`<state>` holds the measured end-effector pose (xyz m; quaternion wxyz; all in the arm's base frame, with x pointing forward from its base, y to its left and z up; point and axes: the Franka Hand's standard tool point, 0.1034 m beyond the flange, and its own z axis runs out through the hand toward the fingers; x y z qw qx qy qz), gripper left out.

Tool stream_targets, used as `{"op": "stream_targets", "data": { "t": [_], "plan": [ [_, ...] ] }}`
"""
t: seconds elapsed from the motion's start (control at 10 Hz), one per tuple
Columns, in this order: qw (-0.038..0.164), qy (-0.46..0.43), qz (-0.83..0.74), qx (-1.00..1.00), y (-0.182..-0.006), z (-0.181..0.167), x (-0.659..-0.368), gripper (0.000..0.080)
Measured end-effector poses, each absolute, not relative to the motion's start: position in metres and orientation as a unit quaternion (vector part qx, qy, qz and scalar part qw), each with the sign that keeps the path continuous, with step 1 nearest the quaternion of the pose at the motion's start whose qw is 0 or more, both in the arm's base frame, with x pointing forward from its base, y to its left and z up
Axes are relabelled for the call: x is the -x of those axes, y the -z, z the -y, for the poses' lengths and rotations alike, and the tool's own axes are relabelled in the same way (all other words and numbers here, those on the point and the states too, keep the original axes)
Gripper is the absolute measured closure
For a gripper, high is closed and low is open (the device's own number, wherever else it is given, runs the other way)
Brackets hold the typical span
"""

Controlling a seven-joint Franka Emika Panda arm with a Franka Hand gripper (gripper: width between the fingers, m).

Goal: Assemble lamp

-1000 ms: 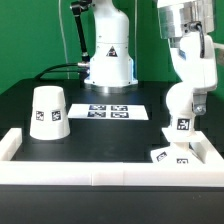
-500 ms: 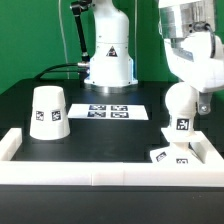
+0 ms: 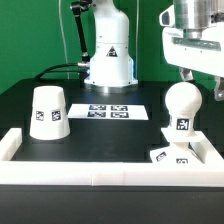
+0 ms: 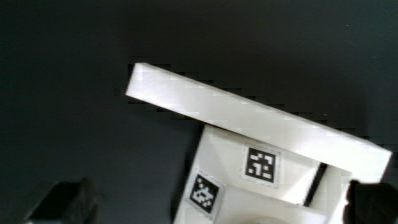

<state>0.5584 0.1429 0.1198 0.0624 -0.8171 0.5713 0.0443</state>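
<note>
The rounded bulb piece (image 3: 180,106) stands upright on the flat square base (image 3: 168,155) at the exterior view's right, close to the white wall. The tapered shade (image 3: 47,111) stands mouth down at the exterior view's left. My gripper (image 3: 200,83) hangs just above and slightly right of the bulb, with its jaws apart and holding nothing. In the wrist view the marked white lamp parts (image 4: 260,167) lie below the open gripper (image 4: 222,208). Two dark fingers show at the edge of that view.
The marker board (image 3: 110,111) lies flat at the middle of the black table. A low white wall (image 3: 100,171) runs along the front and sides, and shows in the wrist view (image 4: 249,108). The robot's base (image 3: 108,60) stands at the back.
My gripper has turned and moved a little sideways, its jaws still open. The bulb stays standing on the base. The shade has not moved.
</note>
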Motion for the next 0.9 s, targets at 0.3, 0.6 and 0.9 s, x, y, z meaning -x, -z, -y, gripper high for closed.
{"op": "stream_targets", "data": {
  "t": [0.3, 0.6, 0.9],
  "plan": [
    [0.059, -0.045, -0.554, 0.829, -0.119, -0.142, -0.557, 0.0101],
    [0.027, -0.043, -0.376, 0.925, -0.119, -0.109, -0.539, 0.0101],
    [0.042, -0.038, -0.337, 0.94, -0.115, -0.049, -0.53, 0.0101]
  ]
}}
